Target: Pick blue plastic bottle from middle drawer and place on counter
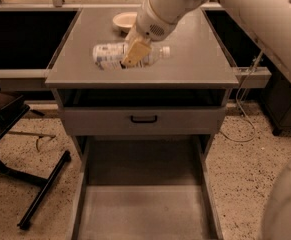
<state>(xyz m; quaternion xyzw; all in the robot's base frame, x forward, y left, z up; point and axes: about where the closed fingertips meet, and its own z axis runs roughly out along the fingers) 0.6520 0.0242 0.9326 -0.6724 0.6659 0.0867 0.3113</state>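
My gripper (pixel 133 55) is shut on the blue plastic bottle (pixel 109 55), a clear bottle with a pale label and a white cap (pixel 166 50). The bottle lies sideways in my fingers, held over the front left part of the grey counter (pixel 200 59). The yellowish fingers (pixel 135 53) clamp round its middle. The middle drawer (pixel 145 211) is pulled out wide below, and its grey floor holds nothing.
A cream bowl (pixel 123 20) stands at the back of the counter, just behind my arm. A shut drawer front with a black handle (pixel 144 119) sits under the counter. A black stand leg (pixel 40 191) lies on the floor at left. Cables (pixel 245 109) hang at right.
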